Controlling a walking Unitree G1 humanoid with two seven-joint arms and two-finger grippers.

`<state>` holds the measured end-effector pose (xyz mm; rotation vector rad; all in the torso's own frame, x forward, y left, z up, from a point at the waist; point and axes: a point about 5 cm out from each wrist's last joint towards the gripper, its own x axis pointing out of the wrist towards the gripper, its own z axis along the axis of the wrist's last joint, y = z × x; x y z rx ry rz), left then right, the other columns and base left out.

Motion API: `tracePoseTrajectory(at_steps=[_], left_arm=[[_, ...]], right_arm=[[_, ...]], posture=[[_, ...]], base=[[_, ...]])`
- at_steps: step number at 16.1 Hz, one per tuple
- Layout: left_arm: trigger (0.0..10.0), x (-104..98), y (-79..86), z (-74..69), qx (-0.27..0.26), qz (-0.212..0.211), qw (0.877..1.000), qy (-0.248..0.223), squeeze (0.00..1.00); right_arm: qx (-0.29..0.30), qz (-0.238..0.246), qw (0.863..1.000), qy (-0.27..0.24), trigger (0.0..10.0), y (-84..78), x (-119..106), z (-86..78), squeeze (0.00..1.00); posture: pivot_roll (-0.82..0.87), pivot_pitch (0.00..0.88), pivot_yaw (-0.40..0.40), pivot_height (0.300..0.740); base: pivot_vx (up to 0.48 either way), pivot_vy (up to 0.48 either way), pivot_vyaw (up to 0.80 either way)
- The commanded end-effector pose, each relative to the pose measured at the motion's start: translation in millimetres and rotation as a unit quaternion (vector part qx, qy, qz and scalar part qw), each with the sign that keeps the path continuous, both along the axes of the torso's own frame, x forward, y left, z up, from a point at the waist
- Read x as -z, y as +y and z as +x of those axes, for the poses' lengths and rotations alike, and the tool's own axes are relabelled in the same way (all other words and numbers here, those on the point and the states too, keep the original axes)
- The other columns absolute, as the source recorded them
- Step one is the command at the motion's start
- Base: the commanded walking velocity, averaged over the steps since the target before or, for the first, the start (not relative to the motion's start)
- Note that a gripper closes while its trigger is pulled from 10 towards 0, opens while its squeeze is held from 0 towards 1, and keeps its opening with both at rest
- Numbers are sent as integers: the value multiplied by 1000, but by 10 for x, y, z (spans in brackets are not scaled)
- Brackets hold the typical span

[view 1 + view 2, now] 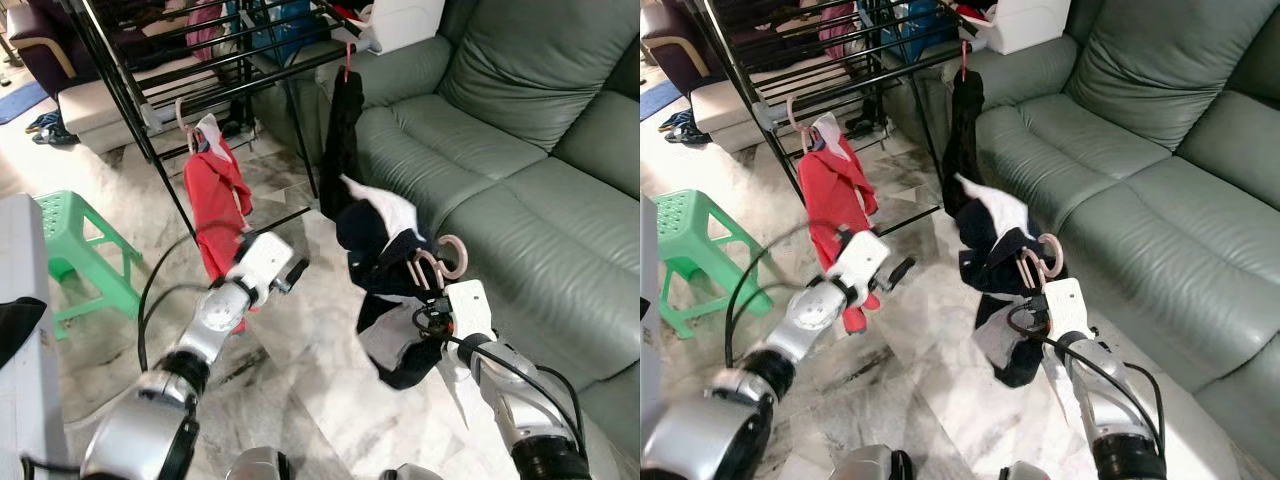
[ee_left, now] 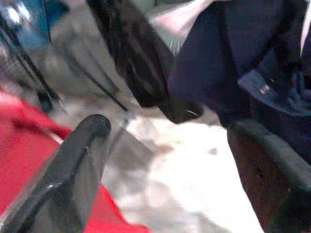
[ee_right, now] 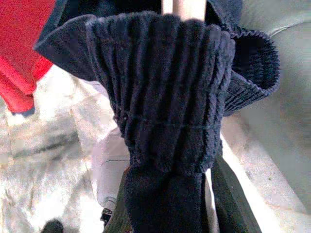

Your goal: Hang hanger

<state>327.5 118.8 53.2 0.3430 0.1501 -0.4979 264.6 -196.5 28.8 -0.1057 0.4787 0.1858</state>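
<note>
Right claw (image 1: 437, 300) clamped on pink hanger (image 1: 440, 262) with navy garment (image 1: 385, 250), held low before the sofa (image 1: 520, 190), well short of the rack (image 1: 200, 60). Left claw (image 1: 285, 275) open, empty, beside red shirt (image 1: 215, 200). Risk: garment slips off or snags during the lift.

Two silver arms with round black-ringed joints. White housing blocks sit at both wrists. Black cables loop outside each forearm. Each pincer, left pincer (image 1: 293, 272) and right pincer (image 1: 432, 318), has long glossy black fingers (image 2: 73, 170).
</note>
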Motion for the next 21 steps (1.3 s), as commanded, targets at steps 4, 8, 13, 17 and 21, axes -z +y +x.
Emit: tracePoseTrajectory(at_steps=[4, 8, 13, 17, 21], left_arm=[[10000, -52, 116, 33, -65, -54, 996, 3, 0], [10000, -116, 76, 46, -54, -76, 996, 9, 0], [10000, -147, 11, 28, -54, -85, 995, 6, 0], [10000, -186, 78, 46, -101, -83, 991, -11, 0], [10000, -183, 74, 40, -102, -80, 992, -8, 0]], right_arm=[[-8, 26, 999, -37, 10000, 137, -181, 47, 0], [1, 19, 999, -49, 10000, 98, -246, 90, 0], [-8, 13, 999, -47, 10000, 120, -243, 81, 0], [-15, 5, 999, -40, 10000, 119, -211, 62, 0], [-23, 6, 999, -29, 10000, 165, -164, 40, 0]], posture=[[-95, 22, 79, 740], [-94, 20, 78, 740], [-92, 17, 78, 740], [-88, 11, 74, 740], [-85, 9, 68, 740]], base=[[0, 0, 0], [307, 0, 442], [346, 0, 335], [340, 163, 516], [320, 358, 102]])
